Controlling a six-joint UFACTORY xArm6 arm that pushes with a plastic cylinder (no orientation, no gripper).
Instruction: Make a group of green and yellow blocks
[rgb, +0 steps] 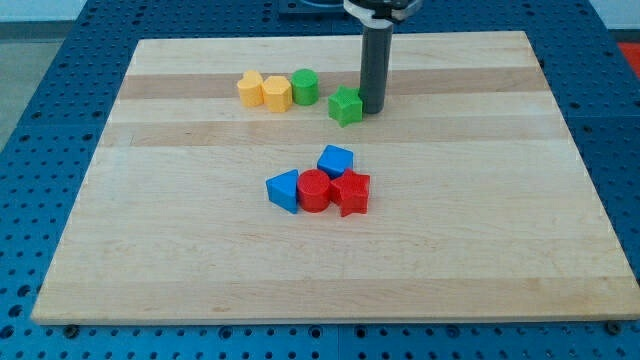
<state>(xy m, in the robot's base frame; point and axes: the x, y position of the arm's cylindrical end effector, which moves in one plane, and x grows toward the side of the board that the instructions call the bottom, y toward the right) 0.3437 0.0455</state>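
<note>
Your rig carries no claw to clench or release, only my tip (372, 106), which sits touching the green star block (346, 105) at its view's-right side. Farther toward the view's left of my tip, the green cylinder (305, 86) adjoins the yellow hexagon block (277, 94) and a second yellow block (250, 88), whose shape you cannot tell, on the bench (150, 250).

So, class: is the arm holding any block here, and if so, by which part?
Nothing is held. The arm ends in a plain rod; my tip stands against the view's right side of the green star block, only able to push it.
</note>
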